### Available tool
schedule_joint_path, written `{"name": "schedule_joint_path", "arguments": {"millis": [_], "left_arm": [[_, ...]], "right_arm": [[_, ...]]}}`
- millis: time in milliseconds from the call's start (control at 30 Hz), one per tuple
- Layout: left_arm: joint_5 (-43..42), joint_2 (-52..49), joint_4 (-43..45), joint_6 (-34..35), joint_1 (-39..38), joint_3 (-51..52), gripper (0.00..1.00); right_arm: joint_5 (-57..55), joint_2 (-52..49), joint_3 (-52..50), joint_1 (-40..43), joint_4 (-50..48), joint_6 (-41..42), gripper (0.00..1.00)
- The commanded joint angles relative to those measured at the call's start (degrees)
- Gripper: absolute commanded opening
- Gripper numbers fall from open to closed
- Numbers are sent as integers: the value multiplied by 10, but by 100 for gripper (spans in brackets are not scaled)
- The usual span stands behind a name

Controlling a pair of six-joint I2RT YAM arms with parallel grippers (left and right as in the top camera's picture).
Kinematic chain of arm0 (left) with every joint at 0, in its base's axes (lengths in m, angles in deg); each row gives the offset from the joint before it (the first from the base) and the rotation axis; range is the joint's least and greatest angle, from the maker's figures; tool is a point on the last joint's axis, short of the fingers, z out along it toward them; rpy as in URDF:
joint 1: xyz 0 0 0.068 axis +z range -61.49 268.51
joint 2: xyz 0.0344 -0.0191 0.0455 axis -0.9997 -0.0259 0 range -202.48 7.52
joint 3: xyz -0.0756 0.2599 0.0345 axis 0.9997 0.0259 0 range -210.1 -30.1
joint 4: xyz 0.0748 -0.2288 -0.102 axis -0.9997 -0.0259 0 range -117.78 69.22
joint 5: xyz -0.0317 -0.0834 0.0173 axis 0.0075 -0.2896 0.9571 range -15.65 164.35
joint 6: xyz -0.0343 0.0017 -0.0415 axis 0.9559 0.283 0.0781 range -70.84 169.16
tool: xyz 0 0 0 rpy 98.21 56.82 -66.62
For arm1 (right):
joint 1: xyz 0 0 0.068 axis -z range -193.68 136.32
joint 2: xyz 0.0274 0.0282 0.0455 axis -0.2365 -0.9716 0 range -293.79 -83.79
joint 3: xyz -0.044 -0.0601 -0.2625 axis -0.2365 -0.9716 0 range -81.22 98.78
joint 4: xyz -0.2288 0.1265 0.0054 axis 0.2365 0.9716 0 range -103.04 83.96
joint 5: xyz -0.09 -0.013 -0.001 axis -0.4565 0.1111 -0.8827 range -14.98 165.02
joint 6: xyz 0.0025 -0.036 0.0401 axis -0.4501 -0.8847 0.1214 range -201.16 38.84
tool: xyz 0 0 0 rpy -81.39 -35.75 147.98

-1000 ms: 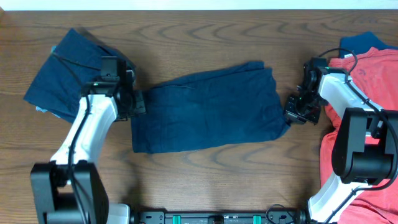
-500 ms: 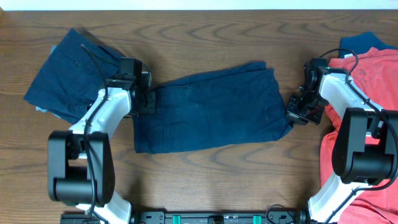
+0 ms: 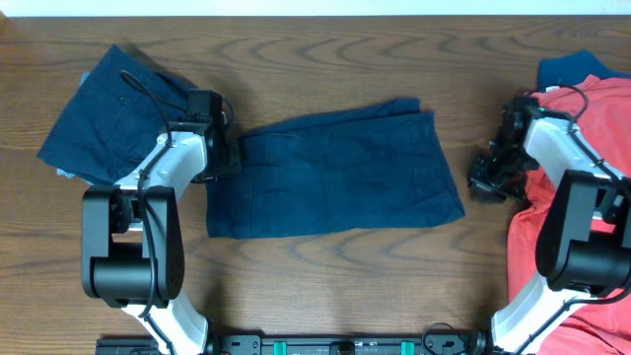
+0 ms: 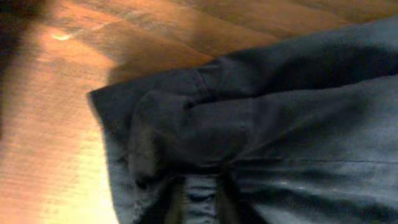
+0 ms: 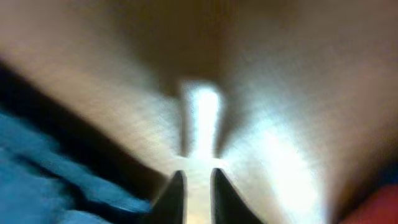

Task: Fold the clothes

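Now the shorts [image 3: 335, 176] lie flat on the table [image 3: 296, 281], look soft and floppy, best pinched at a corner; left gripper [image 3: 229, 158] sits narrow on their left edge, hold unclear, right gripper [image 3: 485, 182] narrow and empty.

Coral-red shirts [image 3: 609, 108] run off the overhead view's right edge.

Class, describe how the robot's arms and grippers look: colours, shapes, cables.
The left arm and right arm have white rounded links, bulky black joints and thin black cables. The left gripper and right gripper are black, each with two slim dark fingers.
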Motion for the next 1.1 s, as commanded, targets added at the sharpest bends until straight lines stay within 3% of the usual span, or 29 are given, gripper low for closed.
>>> {"name": "schedule_joint_path", "arguments": {"millis": [0,100,233,467,667,800,900,1000,1067], "left_arm": [[-10,34,-14,6,8,15,31],[-48,88,-24,5,8,15,40],[-75,139,-49,5,8,15,45],[-120,137,-114,5,7,35,45],[-121,116,-108,5,7,78,44],[-120,108,-80,5,7,111,44],[-120,100,-51,6,7,138,44],[-120,87,-29,15,7,160,44],[-118,78,-19,19,7,171,44]], "right_arm": [[194,36,4,2,-57,-115,29],[262,43,4,-2,-148,-123,35],[260,35,4,-19,-265,-111,35],[210,-17,4,-67,-394,-68,36],[108,-80,4,-93,-479,-31,38],[103,-100,4,-94,-524,-9,42],[138,-99,4,-94,-544,-6,31],[196,-96,4,-93,-561,13,6],[231,-94,4,-90,-577,40,1]]}}
